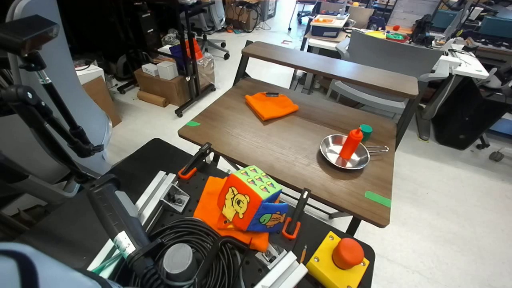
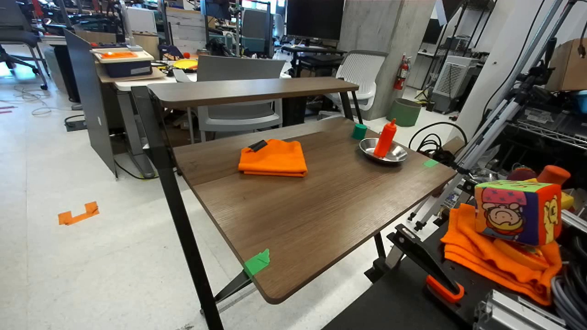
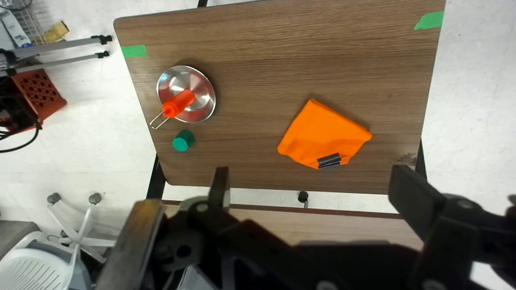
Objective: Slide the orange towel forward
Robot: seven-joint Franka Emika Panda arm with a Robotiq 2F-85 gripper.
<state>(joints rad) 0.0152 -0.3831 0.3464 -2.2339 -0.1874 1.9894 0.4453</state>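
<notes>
The orange towel lies folded and flat on the brown table. It shows in both exterior views point(image 1: 272, 107) point(image 2: 274, 158) and in the wrist view point(image 3: 324, 131). A small black clip point(image 3: 329, 160) sits on one edge of it; the clip also shows in both exterior views point(image 1: 272, 95) point(image 2: 258, 145). My gripper point(image 3: 311, 179) shows only in the wrist view, with its two fingers wide apart and nothing between them. It is up above the table, apart from the towel, with the towel beyond the fingertips in the picture. The gripper is out of view in both exterior views.
A metal pan point(image 1: 331, 149) holds an upright red bottle point(image 1: 351, 144). A green cup point(image 1: 366, 131) stands beside the pan. A raised shelf point(image 1: 328, 68) runs along one long side of the table point(image 2: 321, 206). A printed soft cube point(image 1: 252, 200) sits on another orange cloth.
</notes>
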